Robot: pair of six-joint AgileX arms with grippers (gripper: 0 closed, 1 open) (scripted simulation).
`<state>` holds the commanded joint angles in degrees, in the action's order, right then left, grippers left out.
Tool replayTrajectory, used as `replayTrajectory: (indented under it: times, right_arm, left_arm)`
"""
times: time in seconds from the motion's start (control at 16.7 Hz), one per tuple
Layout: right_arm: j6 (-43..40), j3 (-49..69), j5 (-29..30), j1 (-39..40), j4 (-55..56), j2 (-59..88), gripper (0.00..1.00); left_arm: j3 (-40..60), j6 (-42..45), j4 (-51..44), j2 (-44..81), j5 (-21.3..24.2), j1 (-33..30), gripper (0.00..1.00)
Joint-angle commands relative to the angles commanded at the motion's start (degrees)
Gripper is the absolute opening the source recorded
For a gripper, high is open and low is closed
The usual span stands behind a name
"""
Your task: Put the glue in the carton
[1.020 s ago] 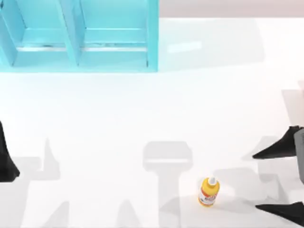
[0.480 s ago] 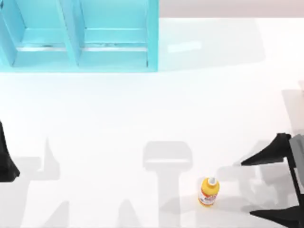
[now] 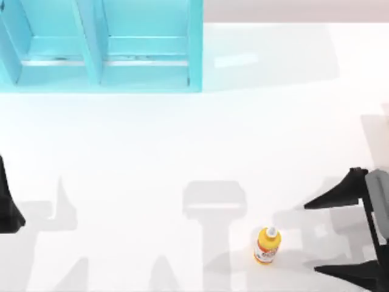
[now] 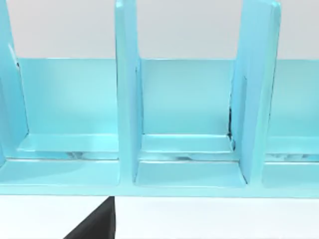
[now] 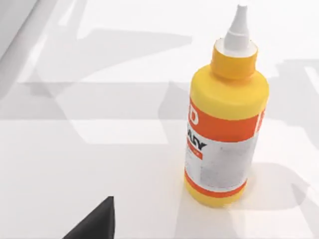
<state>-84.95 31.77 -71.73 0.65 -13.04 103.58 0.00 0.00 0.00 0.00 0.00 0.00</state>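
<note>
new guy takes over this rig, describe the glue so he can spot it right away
On the white table, look at the near edge, right of centre, far from the light blue compartmented carton at the back left. There stands a small yellow plastic bottle with a white nozzle cap and red-and-white label, upright, just ahead of the open right gripper.

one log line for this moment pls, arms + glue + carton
right gripper: open, beside glue, apart | glue: upright on table, ungrasped | carton: blue, far left, no glue inside | left gripper: parked at left edge
</note>
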Motion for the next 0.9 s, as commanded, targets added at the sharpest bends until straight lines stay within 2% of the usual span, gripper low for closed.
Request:
replayTrajectory:
  times: [0.24, 0.6, 0.9]
  right_arm:
    - [12.1, -1.7, 0.8, 3.8, 13.6, 0.5, 1.00]
    - [32.1, -4.8, 4.2, 11.3, 39.7, 5.0, 1.00]
    - [44.0, -7.2, 8.2, 17.4, 58.0, 9.9, 1.00]
  left_arm:
    - [0.0, 0.0, 0.0, 0.0, 0.0, 0.0, 1.00]
    - [0.0, 0.0, 0.0, 0.0, 0.0, 0.0, 1.00]
    - [0.0, 0.0, 0.0, 0.0, 0.0, 0.0, 1.00]
